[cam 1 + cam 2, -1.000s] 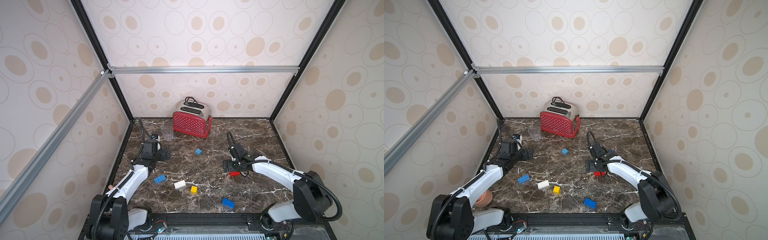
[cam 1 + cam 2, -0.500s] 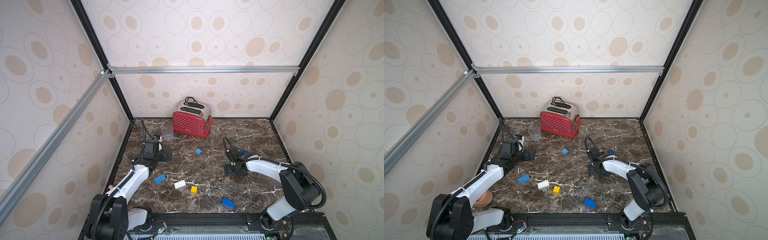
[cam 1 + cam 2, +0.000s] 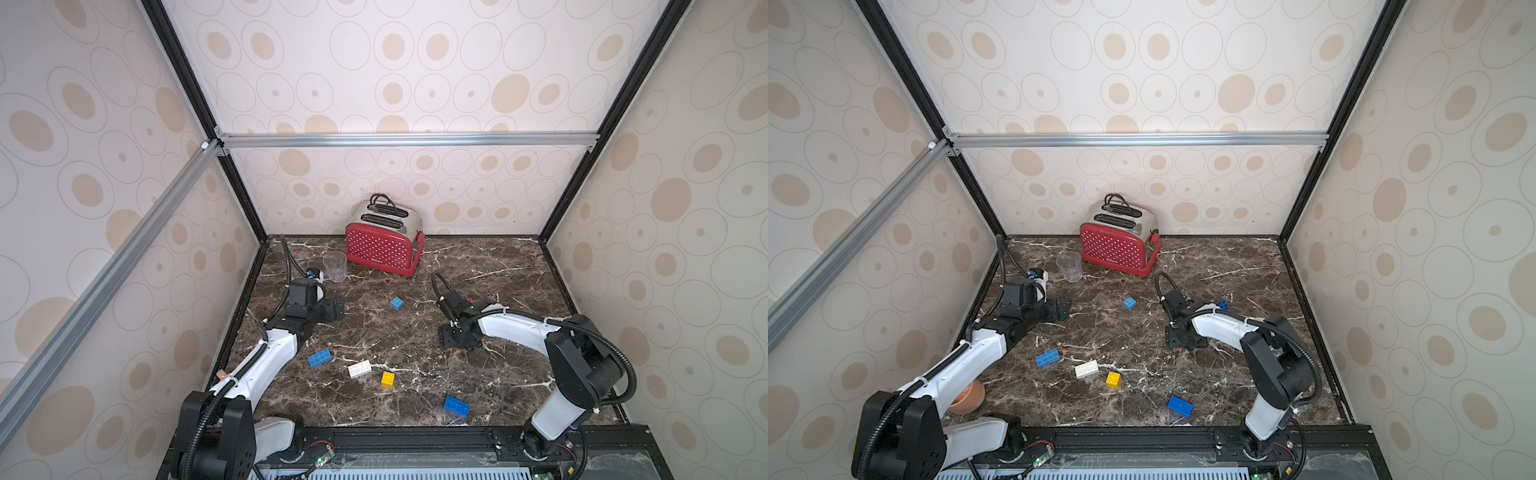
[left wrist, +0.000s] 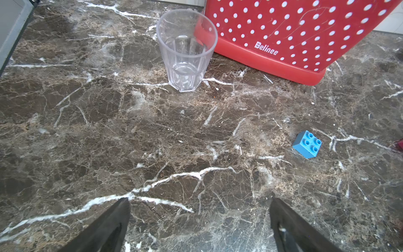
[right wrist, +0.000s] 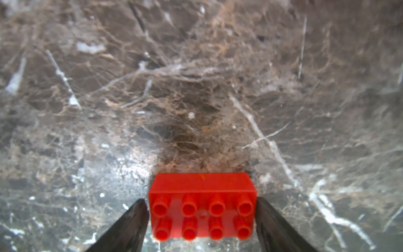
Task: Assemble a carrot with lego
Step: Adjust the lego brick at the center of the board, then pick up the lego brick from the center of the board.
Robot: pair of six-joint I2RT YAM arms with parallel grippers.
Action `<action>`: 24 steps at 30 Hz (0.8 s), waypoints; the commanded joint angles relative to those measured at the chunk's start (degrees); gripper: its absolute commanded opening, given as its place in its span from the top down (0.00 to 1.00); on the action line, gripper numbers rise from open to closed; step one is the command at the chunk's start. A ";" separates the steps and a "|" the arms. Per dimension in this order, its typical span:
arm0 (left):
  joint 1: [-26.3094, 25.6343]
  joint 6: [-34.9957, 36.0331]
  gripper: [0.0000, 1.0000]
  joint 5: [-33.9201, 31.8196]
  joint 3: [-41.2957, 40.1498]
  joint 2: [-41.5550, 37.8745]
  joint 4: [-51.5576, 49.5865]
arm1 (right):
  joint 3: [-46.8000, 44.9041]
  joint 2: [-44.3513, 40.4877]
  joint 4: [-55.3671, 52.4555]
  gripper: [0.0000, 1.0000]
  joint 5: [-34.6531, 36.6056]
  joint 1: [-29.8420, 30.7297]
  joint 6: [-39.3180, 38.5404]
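Observation:
No carrot is in view; the lego lies as loose bricks on the marble table. My right gripper (image 5: 200, 201) is down at the table right of centre (image 3: 457, 338), shut on a red brick (image 5: 202, 207), one finger against each short end. In both top views the gripper hides that brick. My left gripper (image 4: 199, 200) stands open over bare marble at the left (image 3: 338, 309). A small blue brick (image 3: 397, 303) lies between the arms. A blue brick (image 3: 320, 358), a white brick (image 3: 360, 368), a yellow brick (image 3: 388, 378) and another blue brick (image 3: 456, 406) lie nearer the front.
A red dotted toaster (image 3: 382, 245) stands at the back wall with a clear plastic cup (image 3: 335, 266) beside it, just ahead of my left gripper. A small blue brick (image 3: 1223, 305) sits behind my right arm. A terracotta bowl (image 3: 967, 397) lies under my left arm. Walls enclose three sides.
My right gripper has lowered onto the red brick and closed on its ends, now covering it in the top views. My left arm has barely moved.

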 commanded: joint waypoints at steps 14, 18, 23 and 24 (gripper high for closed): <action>-1.02 -1.22 0.01 3.93 5.44 -1.93 -6.30 | 7.91 -2.59 -4.25 0.14 -0.93 -17.65 -11.74; -2.42 -1.55 0.01 4.71 5.31 -1.31 -6.48 | 11.42 0.54 -2.61 0.19 -3.76 -24.12 -15.80; -5.77 -0.78 0.01 4.63 6.16 -0.42 -7.49 | 18.70 7.35 -4.27 0.23 -4.08 -27.71 -21.44; -6.14 -0.64 0.01 4.71 6.46 -0.06 -7.77 | 19.95 8.60 -4.85 0.24 -4.04 -27.94 -22.25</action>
